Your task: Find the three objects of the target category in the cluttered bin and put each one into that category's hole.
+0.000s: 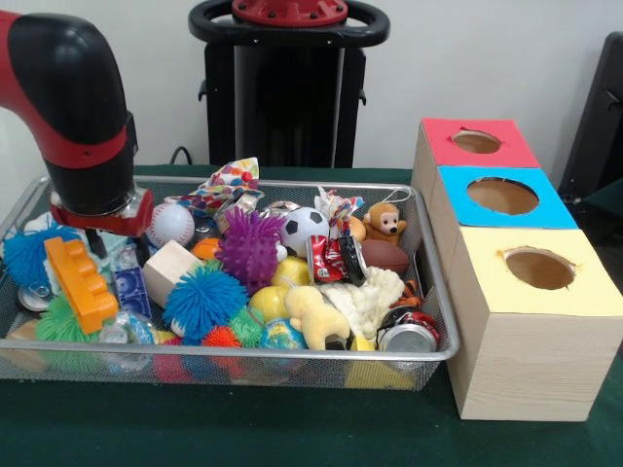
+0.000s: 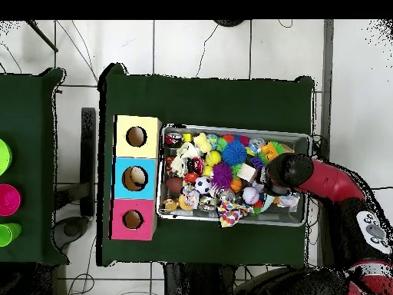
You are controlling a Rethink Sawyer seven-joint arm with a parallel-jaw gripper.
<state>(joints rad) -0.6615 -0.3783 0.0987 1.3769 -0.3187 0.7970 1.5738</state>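
The bin [image 1: 434, 282], a wide silver wire-mesh basket, lies on the green table and is heaped with toys; it also shows in the overhead view [image 2: 234, 127]. In it are a baseball [image 1: 172, 224], a soccer ball [image 1: 305, 229], a purple spiky ball [image 1: 250, 248], a blue spiky ball [image 1: 204, 300], an orange brick [image 1: 80, 282], a wooden block [image 1: 170, 270], a monkey plush [image 1: 384, 224] and crushed cans [image 1: 336, 260]. My gripper [image 1: 94, 238] is lowered into the bin's left end behind the orange brick, mostly in view. Beside the bin stands a row of three boxes with holes, topped red [image 1: 477, 143], blue [image 1: 503, 197] and yellow [image 1: 538, 269].
The robot's pedestal [image 1: 289, 88] stands behind the bin. In the overhead view a second green table at the left carries green [image 2: 6, 156] and pink [image 2: 8, 198] round things. My arm [image 2: 322, 180] reaches over the bin's right end there.
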